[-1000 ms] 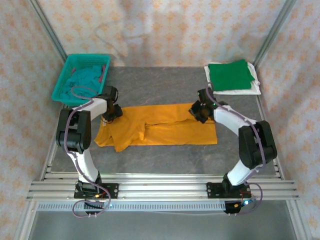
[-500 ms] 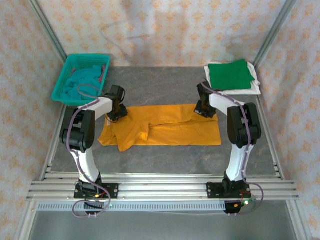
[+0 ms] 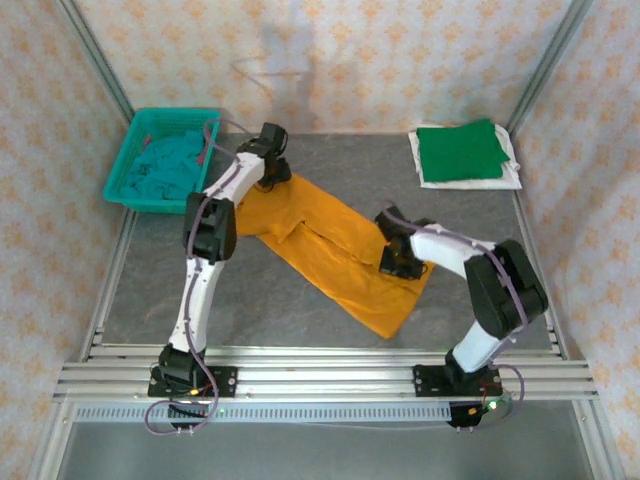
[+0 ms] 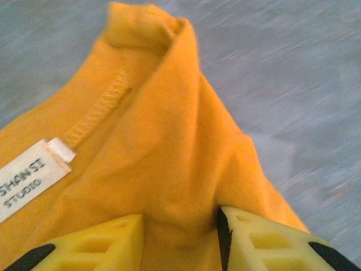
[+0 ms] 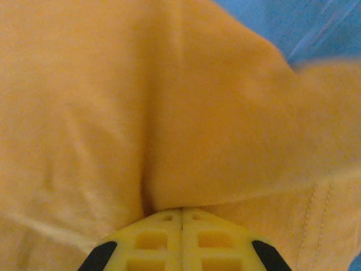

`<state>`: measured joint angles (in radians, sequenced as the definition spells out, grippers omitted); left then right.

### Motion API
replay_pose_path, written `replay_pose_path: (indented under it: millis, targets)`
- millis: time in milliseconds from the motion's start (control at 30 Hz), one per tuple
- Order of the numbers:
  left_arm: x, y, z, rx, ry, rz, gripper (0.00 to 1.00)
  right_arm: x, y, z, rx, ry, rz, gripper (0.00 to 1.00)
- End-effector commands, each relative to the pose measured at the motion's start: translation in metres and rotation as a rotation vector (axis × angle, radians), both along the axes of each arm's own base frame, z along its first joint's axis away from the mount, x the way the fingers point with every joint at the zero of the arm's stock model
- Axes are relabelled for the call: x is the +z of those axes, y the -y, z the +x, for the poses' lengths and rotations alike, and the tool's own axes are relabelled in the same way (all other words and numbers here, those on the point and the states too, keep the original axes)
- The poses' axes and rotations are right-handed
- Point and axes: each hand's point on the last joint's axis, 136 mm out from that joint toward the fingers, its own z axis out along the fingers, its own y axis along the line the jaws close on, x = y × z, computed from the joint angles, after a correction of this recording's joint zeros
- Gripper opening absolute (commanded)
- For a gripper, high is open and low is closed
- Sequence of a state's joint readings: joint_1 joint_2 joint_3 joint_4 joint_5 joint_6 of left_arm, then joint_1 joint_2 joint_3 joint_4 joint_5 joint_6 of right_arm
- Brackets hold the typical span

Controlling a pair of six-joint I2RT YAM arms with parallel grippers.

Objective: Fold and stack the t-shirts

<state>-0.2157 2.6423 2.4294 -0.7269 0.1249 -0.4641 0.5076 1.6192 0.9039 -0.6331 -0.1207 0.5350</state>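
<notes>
The mustard-orange t-shirt [image 3: 330, 250] lies folded in a long strip, running diagonally from far left to near right on the grey table. My left gripper [image 3: 272, 172] is at the strip's far end, next to the basket. In the left wrist view the left gripper [image 4: 180, 226] is partly open, with a bunch of the orange cloth [image 4: 163, 141] between its fingers, beside a white neck label [image 4: 22, 180]. My right gripper [image 3: 398, 262] sits on the strip's near right part. In the right wrist view the right gripper [image 5: 181, 212] has its jaws pressed together on a pinched fold of the cloth [image 5: 169, 101].
A folded green t-shirt [image 3: 460, 150] lies on a white one [image 3: 505, 178] at the far right corner. The teal mesh basket [image 3: 120, 168] at the far left holds a crumpled teal t-shirt [image 3: 165, 165]. Patterned walls and metal posts close in the table.
The orange t-shirt has swung from lying across the table to a diagonal. My left gripper moved away toward the far wall with its end. My right gripper moved nearer with its end.
</notes>
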Motion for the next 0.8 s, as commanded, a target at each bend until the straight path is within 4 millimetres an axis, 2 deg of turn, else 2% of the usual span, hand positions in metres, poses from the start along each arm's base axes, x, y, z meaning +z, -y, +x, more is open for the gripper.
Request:
replay_pose_path:
  millis: [0,67,100,167,267,367,433,500,600,700,767]
  targets:
    - [0.010,0.043,0.012,-0.121,0.025,-0.081,0.41,-0.003,-0.044,-0.055,0.032,-0.124,0.173,0.06]
    - [0.030,0.061,0.028,-0.154,0.123,-0.148,0.44,0.020,-0.063,-0.054,0.048,-0.070,0.283,0.08]
    - [0.042,0.066,0.033,-0.162,0.160,-0.170,0.44,0.033,-0.065,-0.047,0.041,-0.022,0.308,0.08]
    - [0.071,0.062,0.038,-0.154,0.225,-0.158,0.45,0.063,-0.056,-0.025,0.013,0.104,0.313,0.12]
    - [0.107,0.033,0.027,-0.089,0.241,-0.065,0.45,0.092,-0.045,0.010,-0.021,0.206,0.336,0.14]
    - [0.126,-0.001,0.003,0.006,0.237,0.001,0.46,0.097,-0.045,0.044,0.000,0.242,0.311,0.13]
    - [0.125,-0.013,-0.018,0.047,0.235,0.005,0.46,0.092,-0.051,0.066,0.031,0.243,0.270,0.09]
    - [0.114,-0.020,-0.037,0.090,0.200,0.005,0.46,0.088,-0.065,0.089,0.064,0.243,0.267,0.05]
    - [0.080,-0.034,-0.061,0.151,0.092,0.047,0.45,0.091,-0.089,0.124,0.085,0.270,0.313,0.03]
    - [0.053,-0.031,-0.065,0.158,0.024,0.020,0.44,0.098,-0.101,0.145,0.082,0.303,0.341,0.02]
    - [0.040,-0.023,-0.064,0.153,-0.003,-0.007,0.43,0.102,-0.102,0.153,0.073,0.327,0.343,0.02]
